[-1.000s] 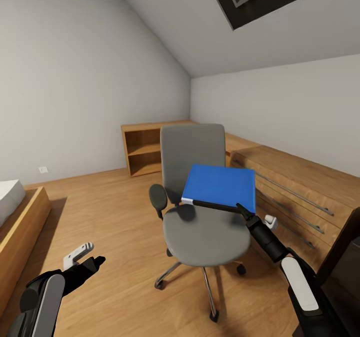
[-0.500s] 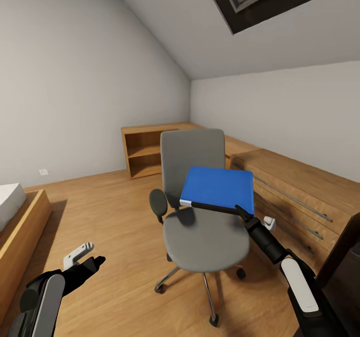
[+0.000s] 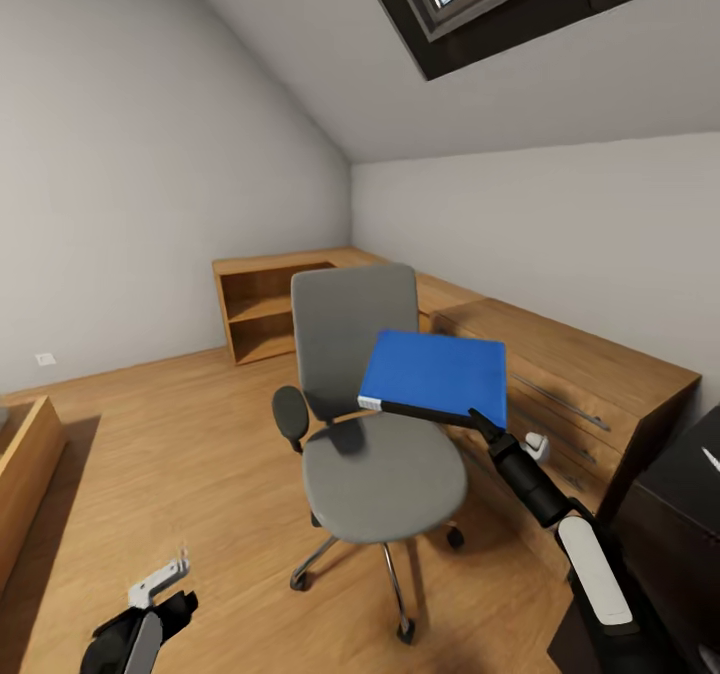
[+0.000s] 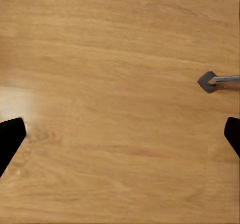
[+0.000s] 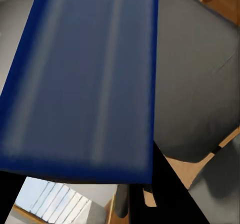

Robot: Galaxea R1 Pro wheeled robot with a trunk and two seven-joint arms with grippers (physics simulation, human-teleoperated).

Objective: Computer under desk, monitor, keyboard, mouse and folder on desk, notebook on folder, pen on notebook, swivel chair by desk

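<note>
Folder (image 3: pixel 436 375) hangs above the chair (image 3: pixel 375 424), pinched by one near corner in my right jaws (image 3: pixel 480 420); left jaws (image 4: pixel 120 129) spread wide over bare floor. I judge that a corner pinch could let it pivot and slip while I turn toward the tabletop.

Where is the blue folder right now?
In the head view, the folder is up in the air above the swivel chair seat, held by the right gripper, with the wooden dresser behind.
</note>
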